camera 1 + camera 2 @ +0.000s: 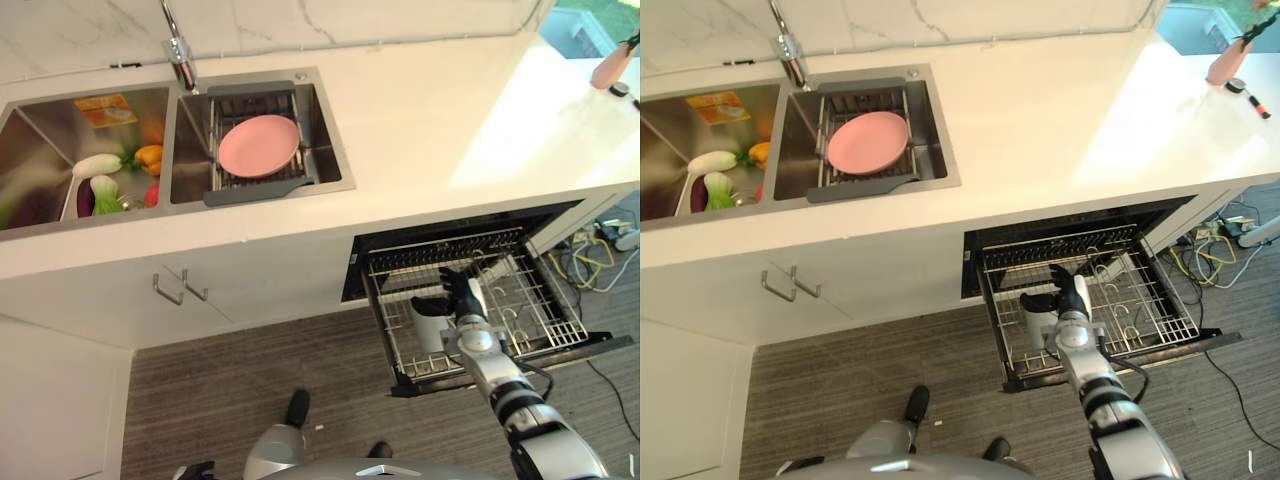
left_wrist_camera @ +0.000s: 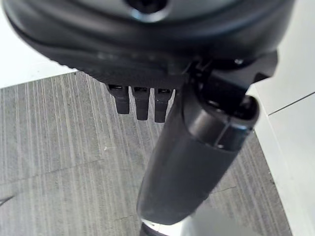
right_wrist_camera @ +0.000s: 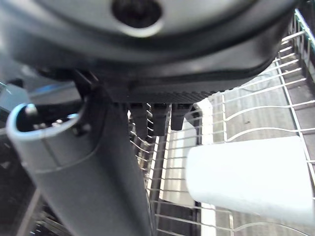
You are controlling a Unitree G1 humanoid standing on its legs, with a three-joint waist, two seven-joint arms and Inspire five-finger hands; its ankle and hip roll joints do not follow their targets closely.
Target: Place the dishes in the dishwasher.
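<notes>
Right hand (image 1: 462, 300) hangs over the pulled-out dishwasher rack (image 1: 545, 315), fingers loose, beside a white cup (image 1: 431, 322), and is on the move. Pink plate (image 1: 259, 145) waits in the sink (image 1: 330, 130); left hand (image 2: 147, 59) idles with straight fingers.

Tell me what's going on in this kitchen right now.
A humanoid robot is loading a dishwasher. Its right hand is down over the pulled-out dishwasher rack, right beside a white cup that sits in the rack. A pink plate still waits on the drying rack in the sink. The left hand hangs over the floor, fingers straight, holding nothing.
</notes>
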